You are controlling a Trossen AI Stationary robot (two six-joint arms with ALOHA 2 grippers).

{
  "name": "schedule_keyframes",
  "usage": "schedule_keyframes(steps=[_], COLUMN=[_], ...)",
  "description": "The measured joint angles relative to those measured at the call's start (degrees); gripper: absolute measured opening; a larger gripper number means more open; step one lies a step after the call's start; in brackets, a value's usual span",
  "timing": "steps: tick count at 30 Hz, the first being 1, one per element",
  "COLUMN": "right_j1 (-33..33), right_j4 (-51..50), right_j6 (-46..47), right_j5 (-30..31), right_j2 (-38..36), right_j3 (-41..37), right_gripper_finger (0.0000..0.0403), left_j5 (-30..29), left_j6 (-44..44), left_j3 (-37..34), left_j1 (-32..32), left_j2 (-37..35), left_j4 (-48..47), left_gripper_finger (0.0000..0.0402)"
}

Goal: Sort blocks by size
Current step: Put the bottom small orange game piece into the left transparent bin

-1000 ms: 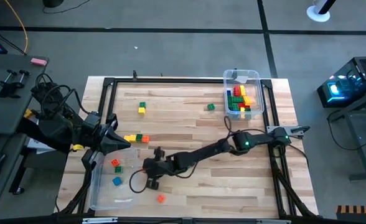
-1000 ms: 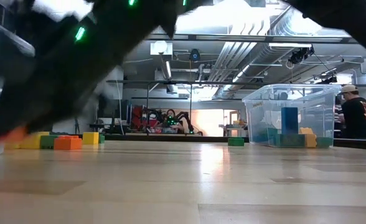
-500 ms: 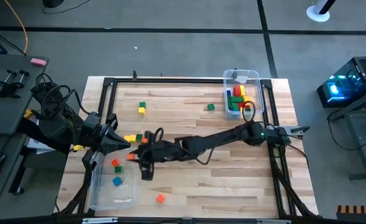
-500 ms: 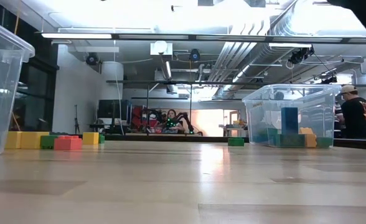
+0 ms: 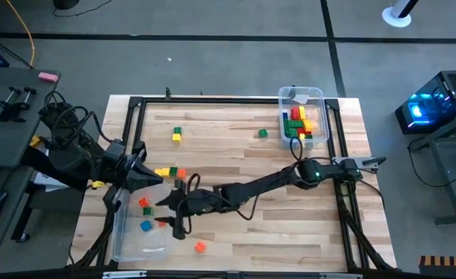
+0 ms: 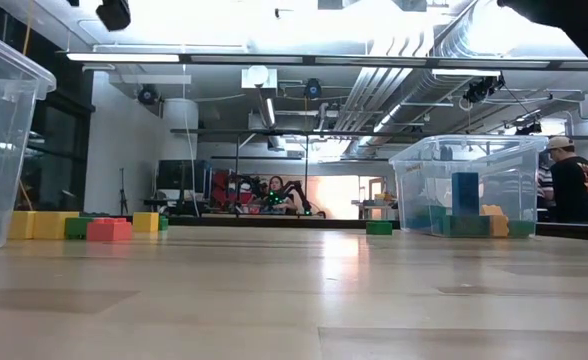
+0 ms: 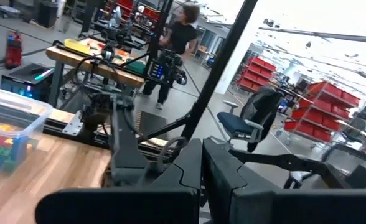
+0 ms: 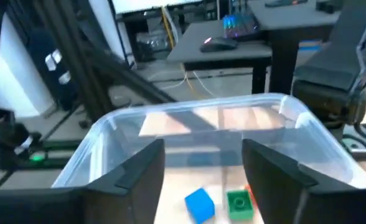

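Wooden table [image 5: 243, 240] carries two clear bins; we see our right gripper [image 5: 172, 223] with fingers spread, holding nothing, above the near-left bin [image 5: 127, 249], where red, green and blue blocks [image 8: 200, 203] lie. Longer blocks [image 5: 299, 122] fill the far-right bin [image 5: 321, 97]. Our left gripper [image 5: 152, 178] rests clenched, empty, beside the near-left bin
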Motion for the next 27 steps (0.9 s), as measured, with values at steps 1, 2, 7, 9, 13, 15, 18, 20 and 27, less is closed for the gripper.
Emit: schedule_keyframes(steps=[1,2,7,9,13,15,18,20,27], right_j1=[0.05,0.03,-1.09,-1.04,1.60,3.69,6.88,8.58,10.15], right_j4=[-1.91,-5.41,-26.74,-32.69,-49.14,-55.22,-55.84,-53.47,-40.06], right_j6=[-0.63,-0.82,-4.74,-5.00,-7.49,-10.32,-17.66,-23.37,-26.83], right_j5=[-0.63,-1.43,-10.02,-12.66,-15.40,-15.52,-14.89,-14.89,-12.19], right_j2=[-0.63,-1.39,-7.88,-11.65,-14.54,-14.21,-10.42,-6.51,3.44], right_j3=[0.14,0.85,5.87,3.60,2.30,2.20,2.27,2.18,2.14], right_gripper_finger=[0.0216,0.0220,0.0225,0.0226,0.0226,0.0226,0.0226,0.0226,0.0226], left_j5=[-0.52,-0.84,-1.01,-1.01,-1.01,-1.01,-1.01,-1.04,-1.44], left_j6=[0.00,0.02,0.04,0.04,0.07,0.11,0.02,0.00,-2.41], left_j3=[0.00,0.00,0.00,0.00,0.00,-0.02,-0.02,-0.02,-0.02], left_j1=[0.00,0.00,-0.01,-0.01,-0.01,0.00,0.00,0.00,0.00], left_j2=[0.00,0.00,0.00,0.00,0.00,0.00,0.02,0.05,0.33], left_j4=[-0.04,-0.04,-0.43,-0.59,-1.38,-1.97,-2.36,-2.47,-3.10], left_gripper_finger=[0.0000,0.0000,0.0000,0.0000,0.0000,0.0000,0.0000,0.0000,0.0000])
